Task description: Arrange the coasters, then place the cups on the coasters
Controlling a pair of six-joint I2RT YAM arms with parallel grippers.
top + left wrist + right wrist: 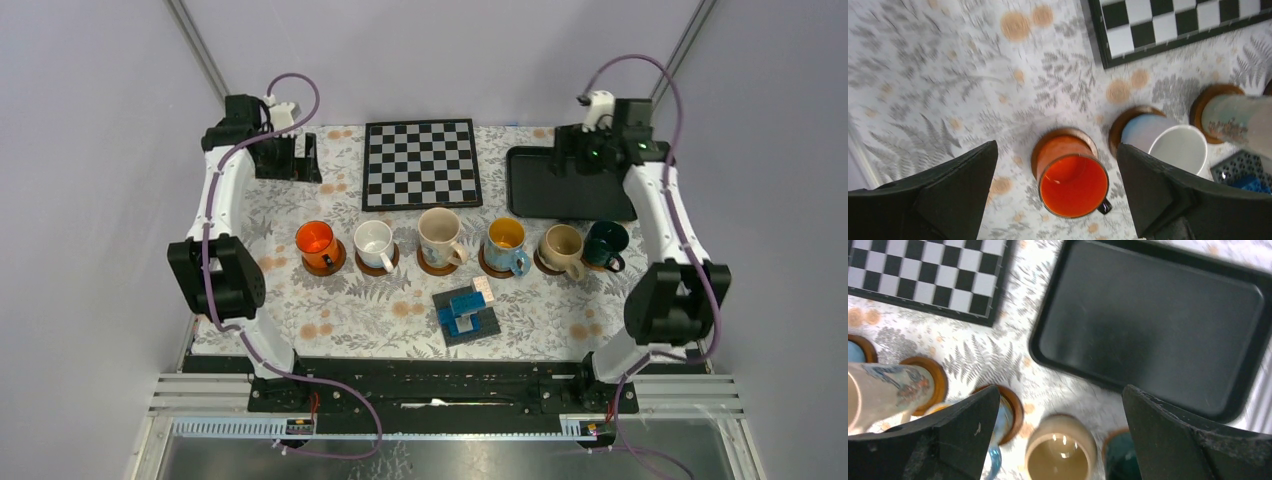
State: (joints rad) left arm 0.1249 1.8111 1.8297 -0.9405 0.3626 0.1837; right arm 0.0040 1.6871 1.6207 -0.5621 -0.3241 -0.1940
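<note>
Cups, six; coasters, six.

Orange mug: glazed ceramic, glossy and smooth inside and out. Coasters: brown wood, matt finish. Black tray: smooth with a dull sheen and faint scuffs; tablecloth: printed, matt.

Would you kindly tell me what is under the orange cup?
A brown coaster lies under the orange cup. Only its edge shows around the cup's base; its middle is covered by the cup.
</note>
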